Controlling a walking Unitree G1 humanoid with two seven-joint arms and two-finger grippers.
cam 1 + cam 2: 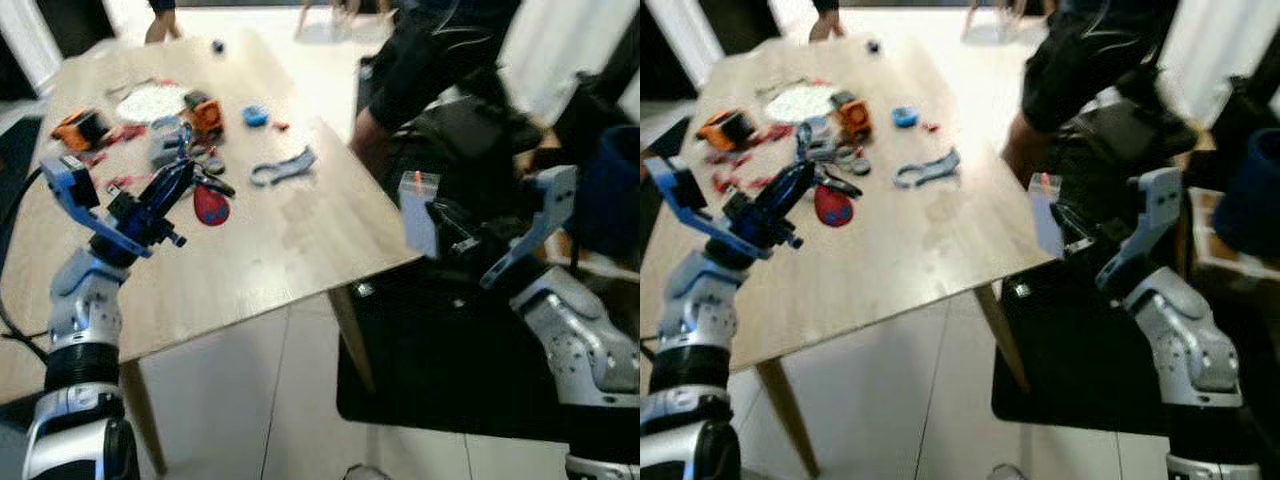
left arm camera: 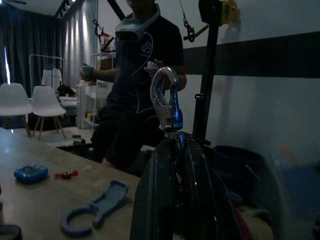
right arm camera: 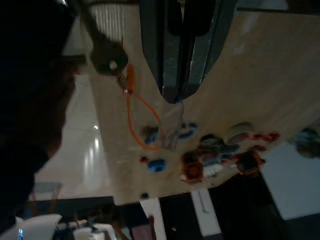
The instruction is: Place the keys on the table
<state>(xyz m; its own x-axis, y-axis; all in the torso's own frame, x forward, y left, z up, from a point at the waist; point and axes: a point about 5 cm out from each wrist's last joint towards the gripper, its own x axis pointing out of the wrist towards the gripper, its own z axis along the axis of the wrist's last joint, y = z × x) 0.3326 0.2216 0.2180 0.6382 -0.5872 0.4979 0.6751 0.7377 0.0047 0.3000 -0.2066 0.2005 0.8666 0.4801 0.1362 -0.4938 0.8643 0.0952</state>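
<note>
The left end effector (image 1: 178, 178) is reaching over the left part of the table (image 1: 300, 240), its black fingers clenched on the keys (image 2: 167, 102); in the left wrist view a blue and silver carabiner is sticking out beyond the fingertips, so the keys are being held above the table, not lying on it. A red fob (image 1: 209, 205) is hanging from the keys just beside the fingers, above the wood.

The right end effector (image 1: 1068, 232) is hovering off the table's right edge, near the corner, beside a pale tag (image 1: 418, 210). In the right wrist view its fingers (image 3: 177, 55) are lying pressed together, and a dark key with an orange cord (image 3: 137, 115) is dangling beside them; whether the fingers are pinching that cord cannot be told.

Farther along the table a blue wrench-shaped tool (image 1: 284, 167), a small blue gadget (image 1: 255, 116), an orange block (image 1: 205, 112), a white plate (image 1: 150, 101) and scattered red bits are lying well apart from the edge. A person (image 2: 137, 85) in dark clothes is standing beyond the table's far right side.
</note>
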